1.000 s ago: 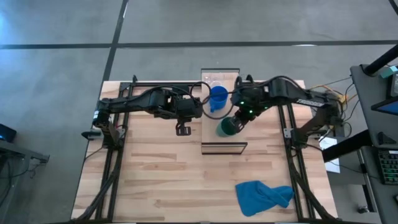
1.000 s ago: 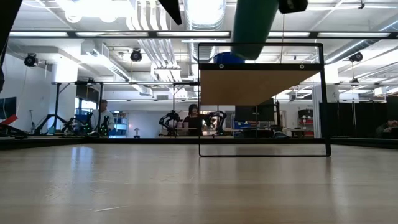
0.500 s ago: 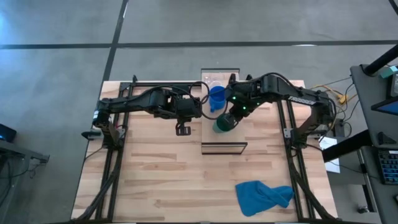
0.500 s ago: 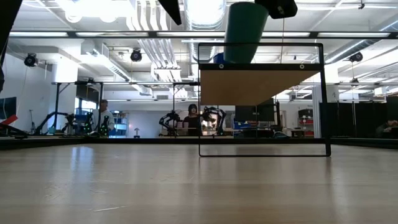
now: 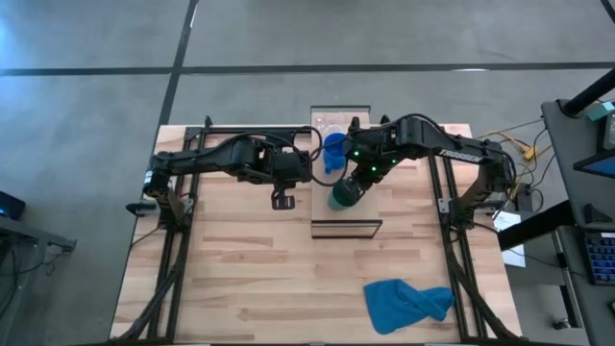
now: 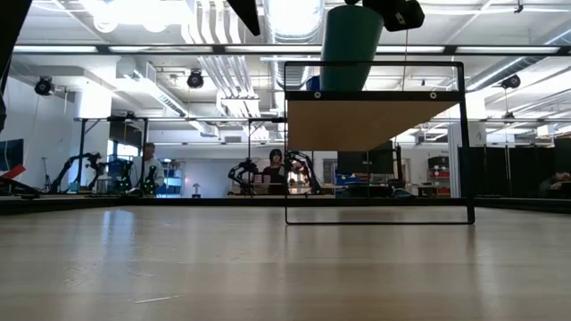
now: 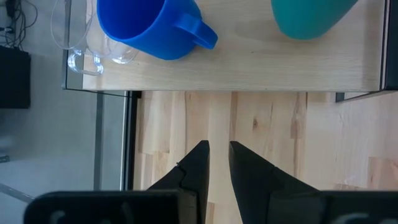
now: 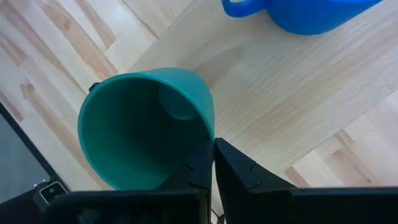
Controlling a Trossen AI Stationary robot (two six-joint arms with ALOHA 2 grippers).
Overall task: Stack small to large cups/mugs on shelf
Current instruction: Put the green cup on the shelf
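Right gripper (image 8: pixel 210 163): I am pinching the green cup's (image 8: pixel 146 124) rim, jaws closed.
Handling: rigid, light (probably slippery); rim suits.
Left gripper (image 7: pixel 216 155): idling, nearly closed, empty.

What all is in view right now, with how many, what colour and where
Green cup: one, dark green, over the shelf's near part, held by its rim.
Blue mug: one, bright blue, on the shelf beside the green cup.
Clear cup: one, see-through, at the shelf's end past the blue mug.
Shelf: one, light wood with dark frame, mid-table.
Cloth: one, blue, near table edge.
People: small figures, far back in the room.
Right gripper: shut on the green cup.
Left gripper: beside the shelf, nearly closed, empty.
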